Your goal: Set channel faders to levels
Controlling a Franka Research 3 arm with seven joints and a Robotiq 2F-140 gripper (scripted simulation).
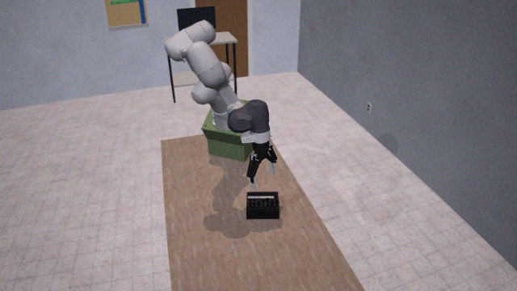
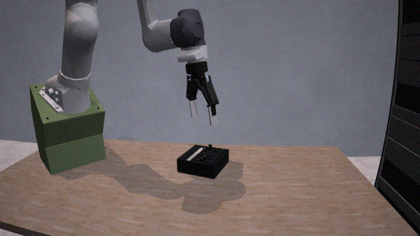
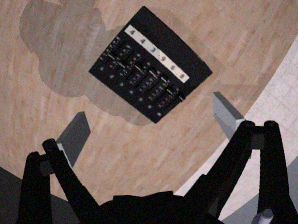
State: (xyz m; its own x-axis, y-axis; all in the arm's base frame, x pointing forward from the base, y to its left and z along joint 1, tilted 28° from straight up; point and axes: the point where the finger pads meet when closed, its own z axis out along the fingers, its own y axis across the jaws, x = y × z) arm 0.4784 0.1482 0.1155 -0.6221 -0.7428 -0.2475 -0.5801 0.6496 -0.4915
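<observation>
The lighting desk [image 1: 262,205] is a small black box standing flat on the wooden table, with a white tape strip along one edge and several faders in a row. It also shows in the exterior view [image 2: 203,160] and in the wrist view [image 3: 150,63], turned at an angle. The fader caps and the written levels are small but readable in the wrist view. My gripper [image 2: 203,115] hangs well above the desk, fingers pointing down, open and empty. In the top view my gripper [image 1: 262,175] is just behind the desk. In the wrist view my gripper's fingertips frame the table below the desk.
The green robot pedestal [image 2: 67,131] stands at the table's back left. A dark shelf unit [image 2: 398,108] stands at the right edge. In the exterior view the table's right edge [image 3: 266,96] lies well away from the desk.
</observation>
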